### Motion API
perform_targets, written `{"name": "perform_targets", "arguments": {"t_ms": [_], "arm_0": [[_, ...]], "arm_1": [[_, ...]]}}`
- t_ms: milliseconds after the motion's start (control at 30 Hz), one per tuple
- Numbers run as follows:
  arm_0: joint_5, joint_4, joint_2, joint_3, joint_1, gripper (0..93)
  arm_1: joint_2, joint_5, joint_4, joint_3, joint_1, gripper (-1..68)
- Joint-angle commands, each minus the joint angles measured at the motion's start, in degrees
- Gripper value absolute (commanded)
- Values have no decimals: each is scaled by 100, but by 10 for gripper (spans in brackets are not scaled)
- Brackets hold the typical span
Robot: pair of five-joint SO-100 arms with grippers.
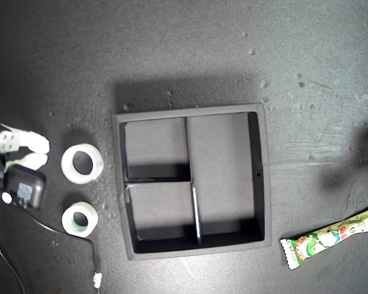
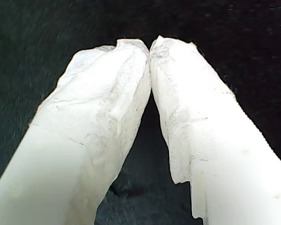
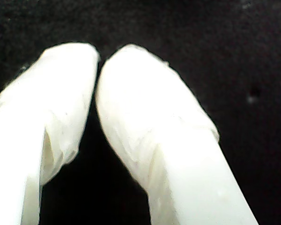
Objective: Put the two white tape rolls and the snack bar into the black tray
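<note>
Exterior view shows the black tray (image 1: 264, 177) with nothing in it. One arm's claw (image 1: 34, 151) sits just beside the plain white tape roll (image 1: 82, 163), with the green-core roll (image 1: 80, 219) near. The snack bar (image 1: 331, 236) lies slanted, well apart across the tabletop (image 1: 172, 49). Both wrist views show claws (image 2: 150, 47) (image 3: 99, 58) closed on nothing.

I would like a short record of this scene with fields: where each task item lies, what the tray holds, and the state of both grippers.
plain white tape roll: on the table, toward the exterior view's left of the black tray
tape roll with greenish core: on the table, nearer the exterior view's bottom than the plain roll
snack bar: on the table at the exterior view's lower right, outside the tray
tray compartments: all three show nothing inside
my first gripper: tips together, holding nothing
my second gripper: tips together, holding nothing
</note>
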Motion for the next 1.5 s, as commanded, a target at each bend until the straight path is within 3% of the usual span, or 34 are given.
{"name": "perform_targets", "arguments": {"t_ms": [0, 133, 233, 300, 400, 567, 900, 1133, 1333, 1467], "arm_0": [[193, -422, 264, 325, 79, 0], [1512, -1626, 255, 229, 589, 0], [2602, -2399, 255, -70, 633, 14], [3032, -2602, 255, -360, 677, 95], [3437, -2646, 255, -809, 756, 139], [3384, -2654, -1081, -1485, 940, 159], [3270, -2593, -5590, -3621, 1178, 155], [2962, -2276, -6504, -4008, 1002, 153], [2892, -2426, -6847, -3894, 817, 152], [2909, -2514, -7436, -4096, 633, 92]], "arm_1": [[9, 791, -246, 70, 26, -1], [9, -413, -1397, 70, -246, 18], [9, -1503, -2083, 70, -527, -2], [9, -1731, -2162, 70, -448, -3], [9, -1362, -2391, 70, -264, -3], [9, -668, -3208, 70, -105, -4], [9, -545, -3542, 70, -413, -4], [9, -1046, -4201, 70, -809, -4], [9, -2206, -5713, 62, -1151, 0], [-62, -3182, -6144, -439, -1310, 162]]}}
